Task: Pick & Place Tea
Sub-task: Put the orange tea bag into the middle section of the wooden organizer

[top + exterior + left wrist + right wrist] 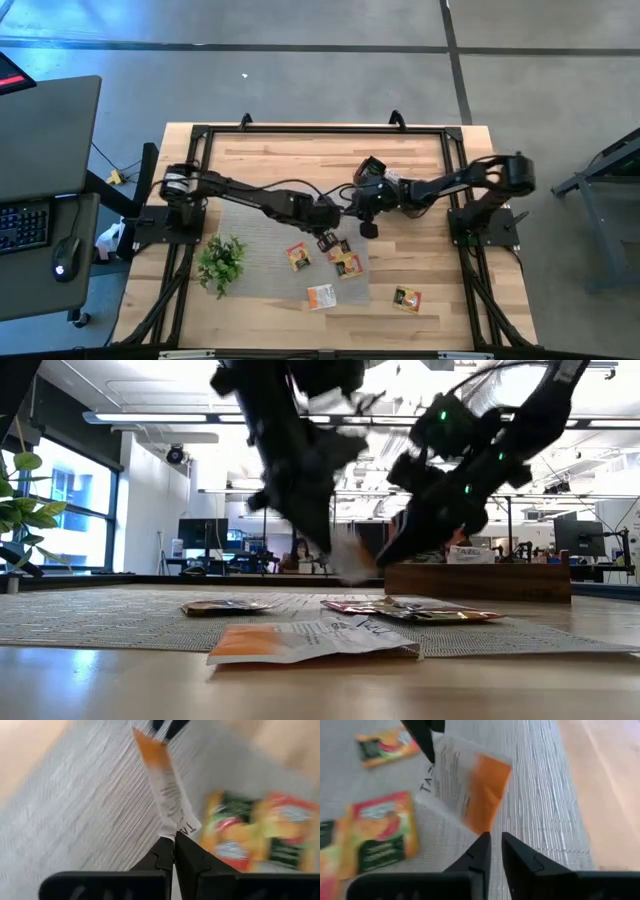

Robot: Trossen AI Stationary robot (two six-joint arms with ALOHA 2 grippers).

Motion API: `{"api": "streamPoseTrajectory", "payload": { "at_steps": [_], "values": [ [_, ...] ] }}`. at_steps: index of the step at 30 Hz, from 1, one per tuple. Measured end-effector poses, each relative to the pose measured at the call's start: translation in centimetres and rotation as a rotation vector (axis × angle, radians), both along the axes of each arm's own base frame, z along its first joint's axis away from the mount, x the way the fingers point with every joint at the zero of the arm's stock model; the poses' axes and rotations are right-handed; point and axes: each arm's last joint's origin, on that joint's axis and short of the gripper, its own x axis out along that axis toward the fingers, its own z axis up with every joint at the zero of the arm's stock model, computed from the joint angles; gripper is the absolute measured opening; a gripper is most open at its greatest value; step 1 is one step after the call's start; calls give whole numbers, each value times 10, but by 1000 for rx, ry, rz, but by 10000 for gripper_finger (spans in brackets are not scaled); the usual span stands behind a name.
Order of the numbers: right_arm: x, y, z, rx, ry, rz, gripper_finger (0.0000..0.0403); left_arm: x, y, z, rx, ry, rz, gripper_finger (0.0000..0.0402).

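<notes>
Dangling above the mat (255, 262), an orange-and-white sachet (165, 790) is being pinched tight by the left hand (174, 841). The right hand (495, 840) is hovering just beside it, fingers slightly parted, holding nothing. Other sachets (345, 262) are lying around, so plenty remains.

- The desk (420, 170) was pale wood in planks, smooth with a soft sheen.
- The mat (540, 795) was grey woven cloth, ribbed and matt.
- The held sachet (167, 795) looked like thin matt paper, orange and white.
- The sachets lying on the mat (382, 832) looked glossy, printed.
- The left end effector (173, 845) had fingers of matt black plastic.
</notes>
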Motion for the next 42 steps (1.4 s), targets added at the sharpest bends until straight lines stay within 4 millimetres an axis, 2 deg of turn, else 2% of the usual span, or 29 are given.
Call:
{"api": "streamPoseTrajectory", "payload": {
  "at_steps": [6, 11, 13, 16, 22, 27, 33, 42],
  "values": [
    [-13, -2, 43, 113, -129, 55, 90, -6, 11, 33, 18, -80, -243, 5],
    [-24, -9, 72, 124, -252, 76, 131, -10, 26, 33, 16, -52, -407, 5],
    [-24, -12, 77, 116, -296, 69, 144, -10, 32, 35, 32, -58, -452, 5],
    [-22, -13, 76, 130, -304, 64, 160, -10, 42, 35, 54, -60, -463, 5],
    [-7, -16, 54, 154, -283, 50, 168, -6, 55, 38, 91, -112, -456, 5],
    [0, -19, 38, 178, -254, 27, 156, -6, 54, 38, 103, -107, -468, 5],
    [-2, -19, 31, 185, -194, 28, 121, -6, 56, 38, 147, -86, -429, 5],
    [-2, -18, 33, 177, -204, 51, 12, -7, 57, 37, 179, -70, -414, 5]
  ]
}}
